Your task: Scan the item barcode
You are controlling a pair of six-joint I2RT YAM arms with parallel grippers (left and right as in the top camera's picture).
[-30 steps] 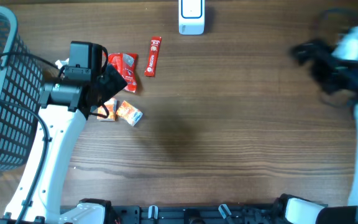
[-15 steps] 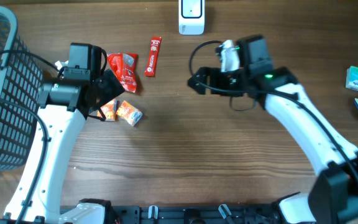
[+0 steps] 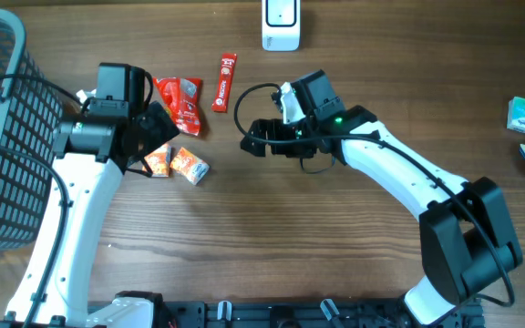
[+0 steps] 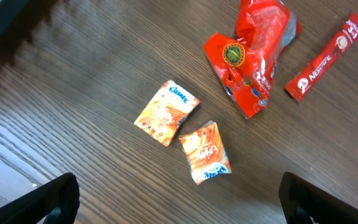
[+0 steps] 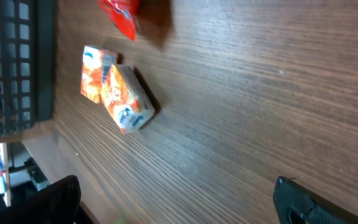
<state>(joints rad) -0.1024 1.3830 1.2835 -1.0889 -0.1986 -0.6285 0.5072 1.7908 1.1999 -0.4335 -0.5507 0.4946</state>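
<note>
Left claw (image 4: 182,202) wide, empty | right claw (image 5: 179,200) wide, empty | orange tissue pack (image 4: 205,152) lay on desk (image 3: 335,246) just ahead of left claw | advice: straddle 1 pack only, keep barcode uncovered.

The top camera looked straight down from high up and saw the whole counter (image 3: 290,237). The left wrist camera hung closer and looked down past the left fingers (image 4: 48,199). The right wrist camera sat low and tipped sideways, looking past the right fingers (image 5: 303,202) toward the basket (image 5: 11,62). All three views shared the two orange packs (image 3: 190,168) on the left side.
</note>
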